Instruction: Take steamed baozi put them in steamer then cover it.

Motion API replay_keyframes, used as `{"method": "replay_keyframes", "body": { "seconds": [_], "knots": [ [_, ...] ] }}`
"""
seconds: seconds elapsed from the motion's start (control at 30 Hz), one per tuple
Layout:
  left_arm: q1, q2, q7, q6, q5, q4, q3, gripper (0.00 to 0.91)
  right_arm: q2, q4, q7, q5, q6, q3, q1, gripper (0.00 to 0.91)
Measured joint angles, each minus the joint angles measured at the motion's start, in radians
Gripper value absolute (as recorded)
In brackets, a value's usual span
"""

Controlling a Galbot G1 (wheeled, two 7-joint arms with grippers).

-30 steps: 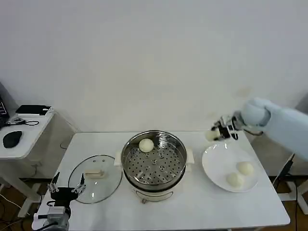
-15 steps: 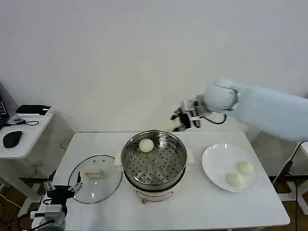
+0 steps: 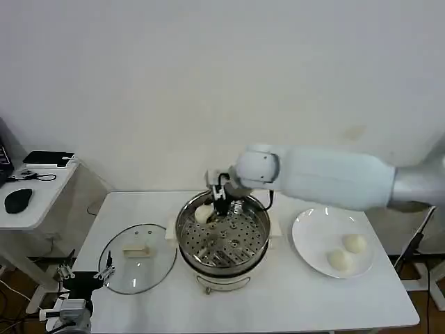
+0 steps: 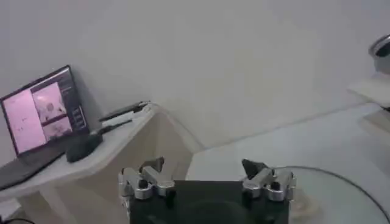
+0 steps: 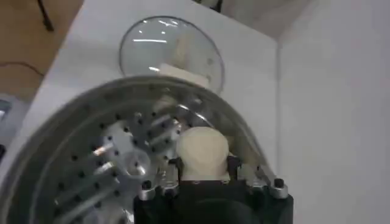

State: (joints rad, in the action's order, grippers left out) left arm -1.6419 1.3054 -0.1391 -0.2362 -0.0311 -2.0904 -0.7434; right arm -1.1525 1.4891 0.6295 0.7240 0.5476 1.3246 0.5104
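The steamer [image 3: 186,245] stands mid-table, its perforated tray [image 5: 79,164] bare at the front. My right gripper [image 3: 221,200] hangs over the tray's back left, shut on a cream baozi [image 5: 202,151] held between its fingers. One bun [image 3: 202,214] shows at that gripper's tip; I cannot tell whether it is the held one or another lying on the tray. Two more baozi [image 3: 354,243] [image 3: 339,260] lie on the white plate [image 3: 309,240] to the right. The glass cover [image 3: 149,268] [image 5: 152,45] rests flat left of the steamer. My left gripper [image 3: 83,276] [image 4: 202,165] waits open off the table's front-left corner.
A low side desk [image 3: 35,202] with a mouse and a laptop [image 4: 39,112] stands left of the table. The white wall runs close behind the steamer. Bare tabletop lies in front of the steamer and plate.
My right arm has swung left from above the plate to over the steamer's back, carrying the baozi. The left gripper has barely moved.
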Motion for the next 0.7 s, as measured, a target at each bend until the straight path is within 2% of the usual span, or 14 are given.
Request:
{"method": "replay_keyframes", "body": {
  "seconds": [0.17,0.23,0.27,0.33,0.7],
  "knots": [
    [-0.001,0.0,0.0,0.001,0.0,-0.004,-0.002,0.907,-0.035,-0.022,-0.009,0.004,0.014,0.0,-0.034,0.564],
    [-0.001,-0.001,0.0,0.001,0.0,-0.004,-0.002,0.907,-0.045,-0.03,-0.011,0.005,0.019,0.002,-0.041,0.615],
    [-0.001,-0.001,0.0,0.002,0.0,-0.004,-0.003,0.907,-0.049,-0.033,-0.012,0.005,0.02,0.003,-0.045,0.756],
    [-0.001,0.0,0.0,0.002,0.0,-0.003,-0.003,0.907,-0.059,-0.042,-0.017,0.004,0.021,0.004,-0.055,0.907],
    [0.003,0.001,0.002,0.003,-0.001,-0.002,0.004,0.907,-0.063,-0.045,-0.017,-0.012,0.019,-0.004,-0.047,0.907]
  ]
}}
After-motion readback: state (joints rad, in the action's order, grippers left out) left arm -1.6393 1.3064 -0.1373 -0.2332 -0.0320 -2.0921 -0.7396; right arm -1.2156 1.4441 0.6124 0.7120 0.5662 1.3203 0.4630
